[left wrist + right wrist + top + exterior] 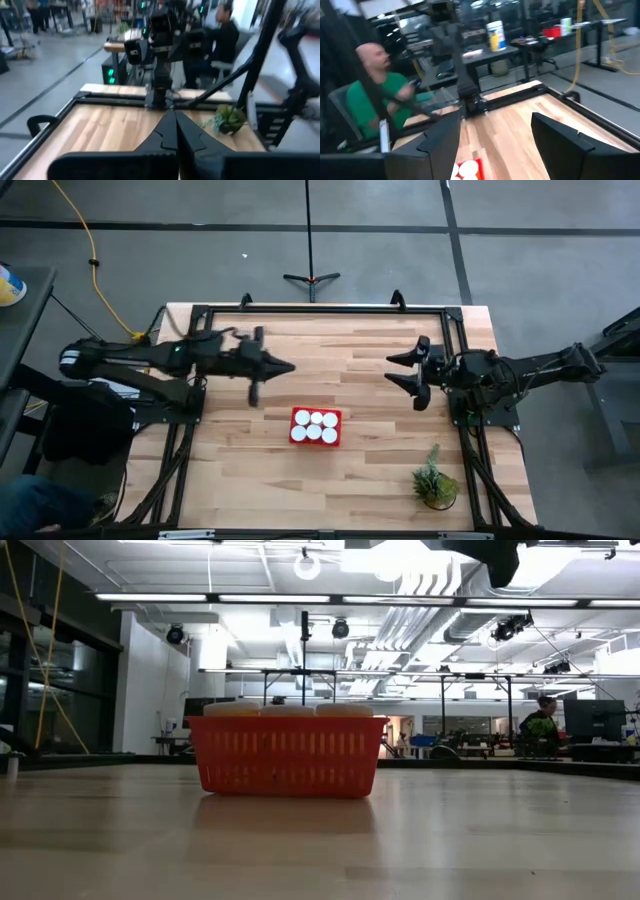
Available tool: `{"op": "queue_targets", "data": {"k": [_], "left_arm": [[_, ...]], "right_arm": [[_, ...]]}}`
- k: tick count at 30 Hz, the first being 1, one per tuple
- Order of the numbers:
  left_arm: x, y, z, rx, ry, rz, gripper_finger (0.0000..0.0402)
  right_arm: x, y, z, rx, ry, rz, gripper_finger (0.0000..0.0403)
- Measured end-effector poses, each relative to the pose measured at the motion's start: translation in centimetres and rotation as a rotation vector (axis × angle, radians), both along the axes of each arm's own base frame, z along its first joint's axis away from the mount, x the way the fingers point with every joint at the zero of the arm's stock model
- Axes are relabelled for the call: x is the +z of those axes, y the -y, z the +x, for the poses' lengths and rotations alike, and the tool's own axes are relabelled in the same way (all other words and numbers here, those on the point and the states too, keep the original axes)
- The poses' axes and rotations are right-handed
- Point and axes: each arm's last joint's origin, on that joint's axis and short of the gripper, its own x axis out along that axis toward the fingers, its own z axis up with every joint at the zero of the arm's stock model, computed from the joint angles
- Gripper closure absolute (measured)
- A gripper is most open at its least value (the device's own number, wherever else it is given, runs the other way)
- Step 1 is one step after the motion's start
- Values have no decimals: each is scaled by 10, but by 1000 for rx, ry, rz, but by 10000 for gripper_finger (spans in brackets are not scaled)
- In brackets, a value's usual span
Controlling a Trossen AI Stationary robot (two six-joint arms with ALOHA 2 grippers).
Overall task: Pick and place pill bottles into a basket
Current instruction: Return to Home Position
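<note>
The red mesh basket [316, 427] stands on the table's middle, toward the near side, with several white-capped pill bottles [316, 426] upright inside; in the low view the basket [287, 756] shows their caps [288, 710] above its rim. My left gripper [290, 367] is shut and empty, held above the table, left and far of the basket. My right gripper [392, 370] is open and empty, held above the table, right and far of the basket. A corner of the basket [469, 170] shows in the right wrist view.
A small green potted plant [436, 484] stands near the table's near right corner. A black frame [320, 308] runs along the far edge and both sides. People sit beyond the table in both wrist views.
</note>
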Motion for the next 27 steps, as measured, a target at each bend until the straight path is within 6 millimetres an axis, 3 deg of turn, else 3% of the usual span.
{"op": "queue_targets", "data": {"k": [4,9,12,17,21,27], "left_arm": [[-24,0,-33,-27,84,-42,378],[-45,-1,-59,-26,39,-41,360],[-47,-2,-69,-33,19,43,374],[-48,-2,-85,-50,-9,83,379],[-65,-2,-96,-58,-80,89,379],[-115,-2,-107,-62,67,7,379]], "right_arm": [[-9,-3,7,63,-84,-99,167],[-12,-5,20,55,-87,-203,174],[-5,-5,24,31,-4,-226,216],[-7,-4,19,141,-42,-243,376],[-8,-1,9,104,-82,-199,377],[-22,2,-8,61,-53,-209,395]]}}
